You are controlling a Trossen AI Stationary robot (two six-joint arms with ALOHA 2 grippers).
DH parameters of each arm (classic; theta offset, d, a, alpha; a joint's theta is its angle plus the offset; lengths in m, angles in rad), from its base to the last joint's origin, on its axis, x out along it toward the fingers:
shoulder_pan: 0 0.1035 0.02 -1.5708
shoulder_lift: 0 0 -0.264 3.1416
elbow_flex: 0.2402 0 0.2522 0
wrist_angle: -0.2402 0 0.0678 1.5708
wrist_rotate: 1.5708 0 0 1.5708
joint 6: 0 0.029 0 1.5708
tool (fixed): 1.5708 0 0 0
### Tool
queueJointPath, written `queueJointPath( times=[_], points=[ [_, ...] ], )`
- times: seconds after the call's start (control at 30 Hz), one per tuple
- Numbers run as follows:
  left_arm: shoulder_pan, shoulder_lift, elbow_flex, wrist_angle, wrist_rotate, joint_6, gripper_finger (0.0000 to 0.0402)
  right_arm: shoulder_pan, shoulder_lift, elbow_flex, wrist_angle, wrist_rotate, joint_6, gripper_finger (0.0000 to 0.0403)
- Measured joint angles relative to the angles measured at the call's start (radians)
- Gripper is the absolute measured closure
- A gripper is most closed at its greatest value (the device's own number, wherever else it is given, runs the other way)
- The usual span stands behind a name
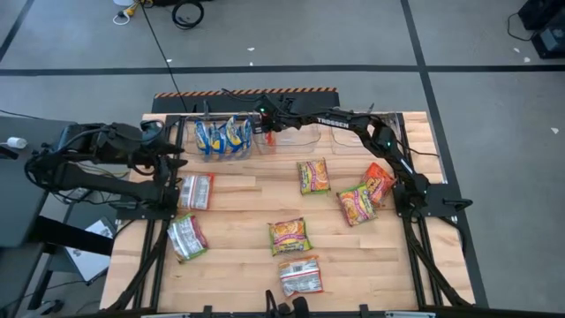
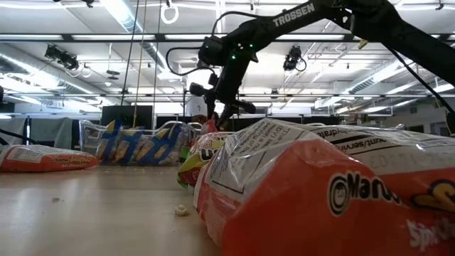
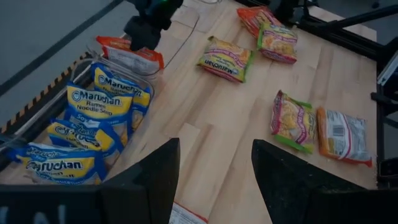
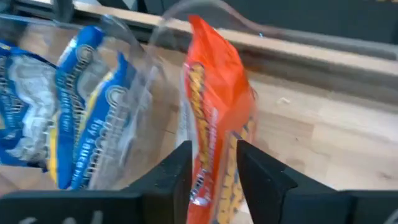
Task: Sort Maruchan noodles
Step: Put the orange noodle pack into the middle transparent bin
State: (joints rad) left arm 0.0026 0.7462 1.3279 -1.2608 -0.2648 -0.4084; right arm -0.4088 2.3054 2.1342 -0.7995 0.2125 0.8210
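My right gripper (image 4: 214,180) reaches over the clear bins along the table's far edge. Its fingers stand open on either side of the near end of an orange-red noodle packet (image 4: 214,93), which stands on edge in the middle bin (image 1: 296,134). Several blue-yellow packets (image 3: 93,118) stand in the bin to the left (image 1: 221,137). Other packets lie flat on the table: yellow-green ones (image 1: 314,176) (image 1: 357,204) (image 1: 290,236) and an orange one (image 1: 380,183). My left gripper (image 3: 214,180) hangs open, holding nothing, above the table's left side. My right gripper has the orange-red packet's upper end (image 4: 214,158) between its two fingers, coming slanting down from the table's right. The packet is not squeezed there. Whether the fingers touch it I cannot tell.
More packets lie face down at the left (image 1: 196,191) (image 1: 187,237) and near the front edge (image 1: 301,276). A third clear bin (image 1: 353,137) stands at the far right. In the low view an orange packet (image 2: 320,199) fills the foreground. Bare wood lies at mid-table.
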Motion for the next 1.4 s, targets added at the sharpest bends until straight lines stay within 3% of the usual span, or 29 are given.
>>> queueJointPath(
  times=[0.2,0.47,0.73,0.9,1.03,1.2,1.4],
  points=[
    [0.0,0.016,0.0,0.0,0.001,-0.001,0.0198,0.01,-0.001,0.012,0.037,-0.039,-0.043,0.0258],
    [0.0,0.034,-0.009,-0.018,0.001,-0.025,0.0198,0.013,-0.001,0.115,-0.036,0.002,-0.1,0.0259],
    [0.0,0.032,-0.207,-0.006,0.001,-0.127,0.0198,0.022,-0.011,0.211,-0.125,0.03,-0.213,0.0259],
    [-0.001,0.055,-0.367,-0.002,0.002,-0.271,0.0198,0.094,-0.098,0.217,-0.189,0.063,-0.319,0.0259],
    [-0.016,0.13,-0.468,0.085,0.038,-0.371,0.0198,0.163,-0.188,0.217,-0.28,0.159,-0.381,0.026],
    [-0.091,0.337,-0.475,0.166,0.039,-0.457,0.0212,0.23,-0.311,0.216,-0.416,0.301,-0.423,0.026],
    [-0.157,0.587,-0.44,0.117,0.003,-0.692,0.0229,0.256,-0.441,0.216,-0.568,0.332,-0.423,0.026]
  ],
)
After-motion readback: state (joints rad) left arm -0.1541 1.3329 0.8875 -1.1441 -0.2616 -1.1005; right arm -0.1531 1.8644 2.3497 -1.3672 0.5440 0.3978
